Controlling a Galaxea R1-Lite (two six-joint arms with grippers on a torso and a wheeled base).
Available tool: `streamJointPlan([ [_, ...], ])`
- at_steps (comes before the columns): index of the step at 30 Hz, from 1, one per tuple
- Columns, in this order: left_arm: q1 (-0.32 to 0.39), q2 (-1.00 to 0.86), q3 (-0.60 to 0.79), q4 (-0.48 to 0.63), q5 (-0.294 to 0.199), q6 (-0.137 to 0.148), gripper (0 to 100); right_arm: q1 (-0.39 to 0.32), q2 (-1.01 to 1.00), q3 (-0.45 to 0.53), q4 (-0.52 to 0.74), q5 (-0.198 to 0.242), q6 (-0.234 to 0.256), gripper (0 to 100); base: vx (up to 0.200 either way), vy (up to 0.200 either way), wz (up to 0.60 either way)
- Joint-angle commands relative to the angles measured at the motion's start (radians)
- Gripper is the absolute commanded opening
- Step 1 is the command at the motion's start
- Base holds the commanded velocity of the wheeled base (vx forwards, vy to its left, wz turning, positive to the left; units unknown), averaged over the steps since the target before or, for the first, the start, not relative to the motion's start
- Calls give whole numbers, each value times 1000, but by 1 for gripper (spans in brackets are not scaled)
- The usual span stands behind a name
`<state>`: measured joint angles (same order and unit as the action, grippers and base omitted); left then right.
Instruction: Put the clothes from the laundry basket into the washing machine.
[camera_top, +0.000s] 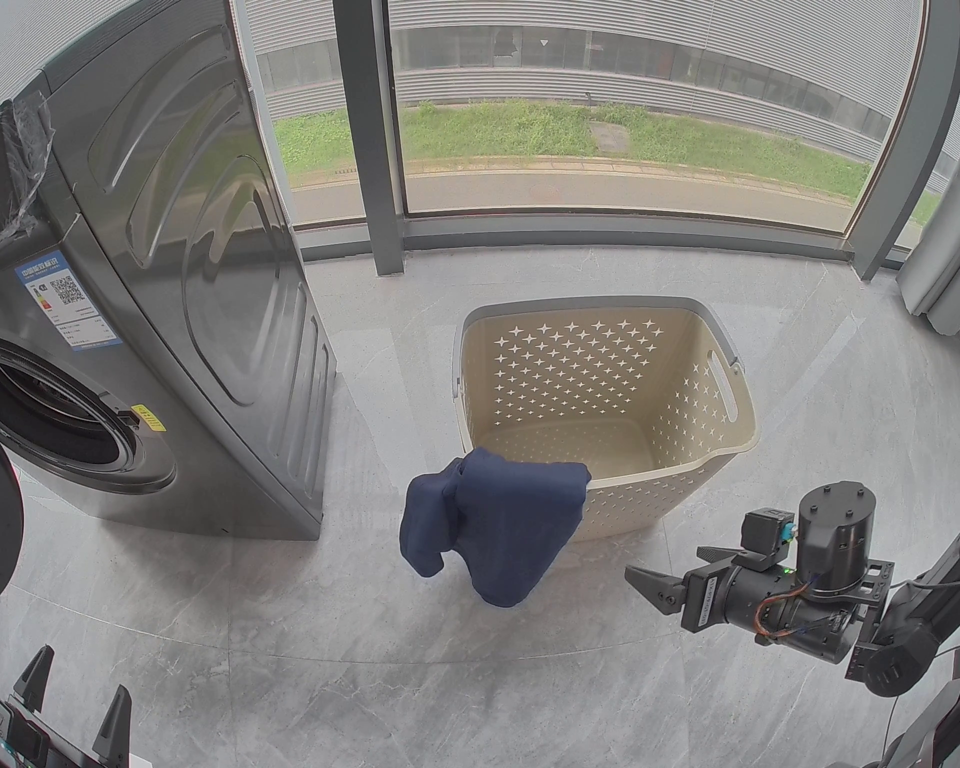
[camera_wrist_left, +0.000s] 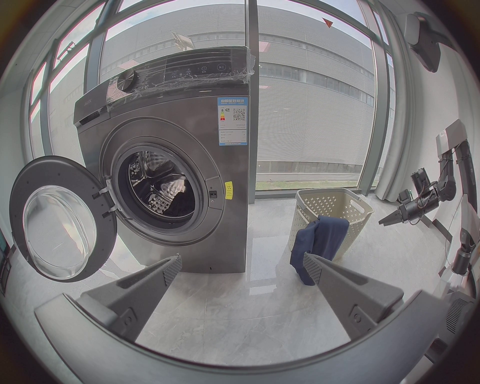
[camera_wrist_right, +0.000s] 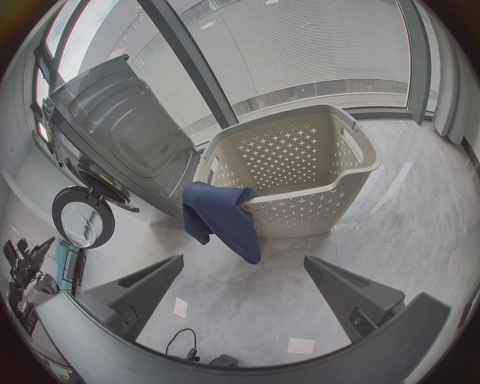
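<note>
A navy garment (camera_top: 497, 527) hangs over the near left corner of the beige laundry basket (camera_top: 700, 350), most of it drooping outside toward the floor. The basket's bottom shows bare. The grey washing machine (camera_top: 200, 300) stands at the left with its round door (camera_wrist_left: 60, 220) swung open and something dark inside the drum (camera_wrist_left: 162, 187). My right gripper (camera_top: 665, 562) is open, low at the right, pointing toward the garment from a short way off. Low at the near left, my left gripper (camera_top: 83, 672) is open and holds nothing, facing the machine's front (camera_wrist_left: 241, 257).
Tall windows (camera_top: 620, 110) with a dark pillar (camera_top: 368, 130) stand behind the basket. A curtain (camera_top: 935, 270) hangs at the far right. Bare grey floor (camera_top: 400, 650) lies between the machine, the basket and both grippers. A cable (camera_wrist_right: 182, 342) lies on the floor nearby.
</note>
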<state>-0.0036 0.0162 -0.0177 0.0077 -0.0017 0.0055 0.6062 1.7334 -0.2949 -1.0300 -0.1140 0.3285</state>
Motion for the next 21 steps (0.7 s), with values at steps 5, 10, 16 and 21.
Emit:
streamJointPlan([
  [5,-1,-9,16,0,0,-1,100,29,140,-20,-88,-12,1,100,120,0,0],
  [10,1,-9,16,0,0,-1,100,35,222,-35,-174,-15,-2,100,0,0,0],
  [16,-1,-9,16,0,0,-2,100,55,272,-92,-191,-38,-2,100,0,0,0],
  [21,1,-9,16,0,0,-6,100,80,310,-141,-190,-39,-2,100,0,0,0],
])
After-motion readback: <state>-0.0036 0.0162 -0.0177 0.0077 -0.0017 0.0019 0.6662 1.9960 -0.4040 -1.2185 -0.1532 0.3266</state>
